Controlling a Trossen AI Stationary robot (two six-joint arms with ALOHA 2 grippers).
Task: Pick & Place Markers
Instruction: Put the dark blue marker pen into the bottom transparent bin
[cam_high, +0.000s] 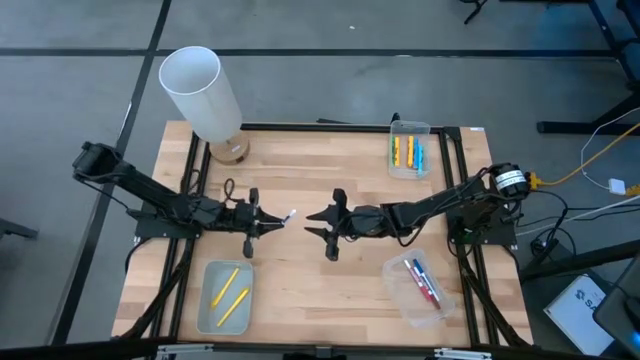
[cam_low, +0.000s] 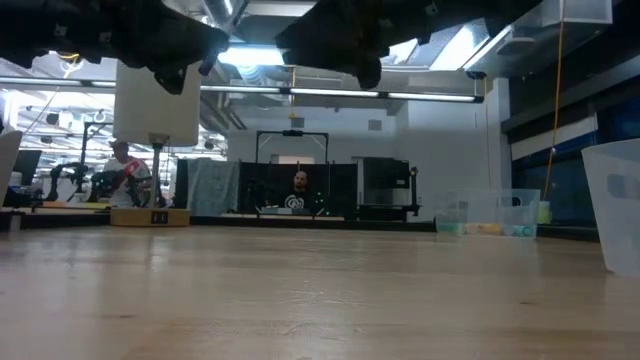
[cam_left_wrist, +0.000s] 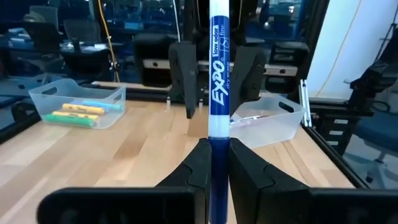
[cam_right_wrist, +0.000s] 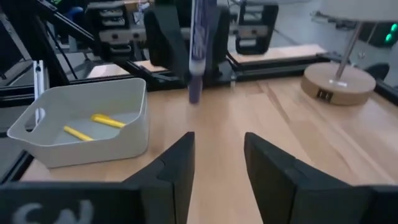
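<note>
My left gripper (cam_high: 262, 220) hovers over the middle of the table, shut on a blue-and-white marker (cam_high: 288, 214) whose free end points mostly up. The right gripper is open and faces it a short way off, touching nothing. In the right wrist view the marker (cam_right_wrist: 199, 50) hangs in the air beyond the open fingers (cam_right_wrist: 180, 162). Two yellow markers (cam_high: 230, 292) lie in the near-left tray. Yellow, orange and blue ones (cam_high: 408, 152) lie in the far-right tray, and red and blue ones (cam_high: 424, 283) in the near-right tray. My left gripper pinches the marker between its two fingers (cam_left_wrist: 245, 171) at the dark blue end (cam_left_wrist: 217, 152). The marker stands roughly upright across the fingertips, its white end up. It is lifted clear of the table.
A white cylinder lamp (cam_high: 203, 90) on a round wooden base (cam_high: 230, 150) stands at the far-left corner. A grey tray sits near-left (cam_high: 205, 310), and clear trays sit far-right (cam_high: 425, 130) and near-right (cam_high: 395, 270). Bare wood lies under and between the two grippers. People show in the room beyond (cam_low: 300, 182).
</note>
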